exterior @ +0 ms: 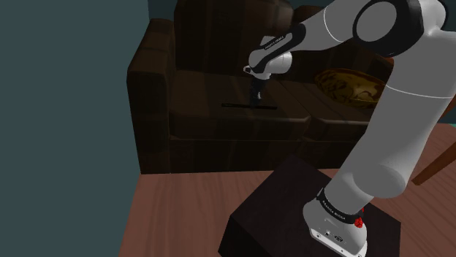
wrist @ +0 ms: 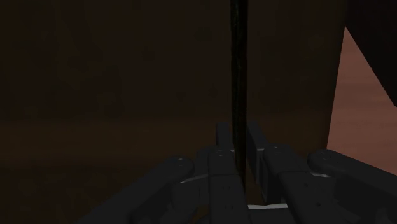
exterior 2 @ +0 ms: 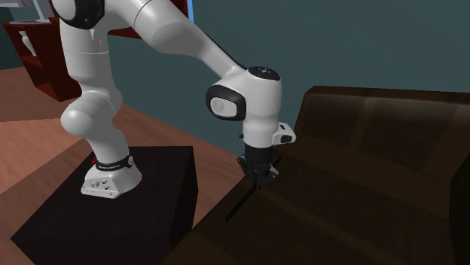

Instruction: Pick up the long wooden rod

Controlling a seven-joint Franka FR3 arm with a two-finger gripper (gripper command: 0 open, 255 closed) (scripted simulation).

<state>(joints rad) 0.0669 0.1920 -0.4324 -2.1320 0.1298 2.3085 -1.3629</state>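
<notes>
The light was dim in all three views. The white arm (exterior: pixel 398 124) was the brightest thing, lit from above, with soft grey shade along its lower side. The sofa (exterior: pixel 153 95) stayed a very dark brown, and its folds were hard to separate. The floor (exterior: pixel 183 219) took a weak reddish light. The stand (exterior 2: pixel 53 226) looked almost black. In the wrist view the rod (wrist: pixel 238 63) was a black line on a nearly black seat.
</notes>
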